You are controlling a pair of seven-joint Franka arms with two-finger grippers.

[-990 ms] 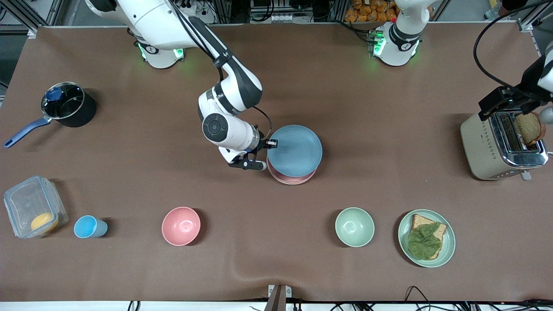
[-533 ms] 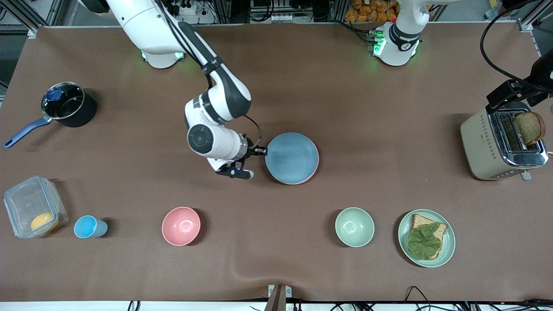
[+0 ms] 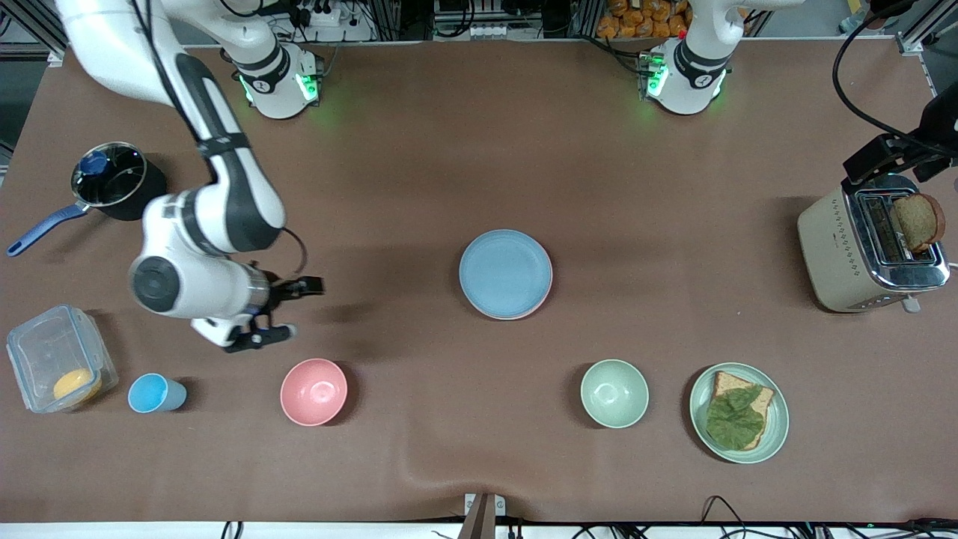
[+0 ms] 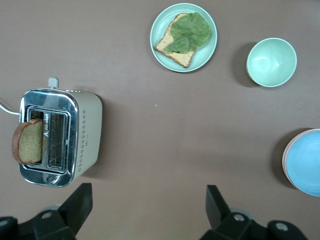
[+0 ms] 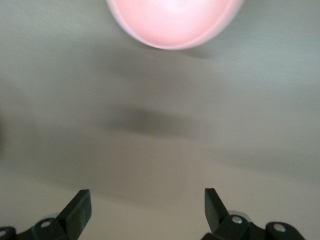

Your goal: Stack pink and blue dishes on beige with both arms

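The light blue plate (image 3: 505, 273) lies flat on top of a stack at the table's middle. Under it a thin sliver of the pale pink plate (image 3: 547, 298) peeks out. The beige plate is hidden beneath them. In the left wrist view the blue plate (image 4: 306, 162) shows with a pink rim (image 4: 284, 160) at its edge. My right gripper (image 3: 294, 308) hangs open and empty over bare table, toward the right arm's end, well apart from the stack. My left gripper (image 4: 147, 202) is open and empty, high up beside the toaster.
The deep pink bowl (image 3: 313, 391), blue cup (image 3: 155, 393) and plastic box (image 3: 58, 358) sit along the near edge below the right gripper. A pot (image 3: 118, 182) stands farther back. Green bowl (image 3: 614, 393), green plate with bread and lettuce (image 3: 739, 412) and toaster (image 3: 868, 254) occupy the left arm's end.
The right gripper let go of the blue plate, which settled flat on the stack. The arm then swung away toward its own end, near the pink bowl. The left gripper barely moved.
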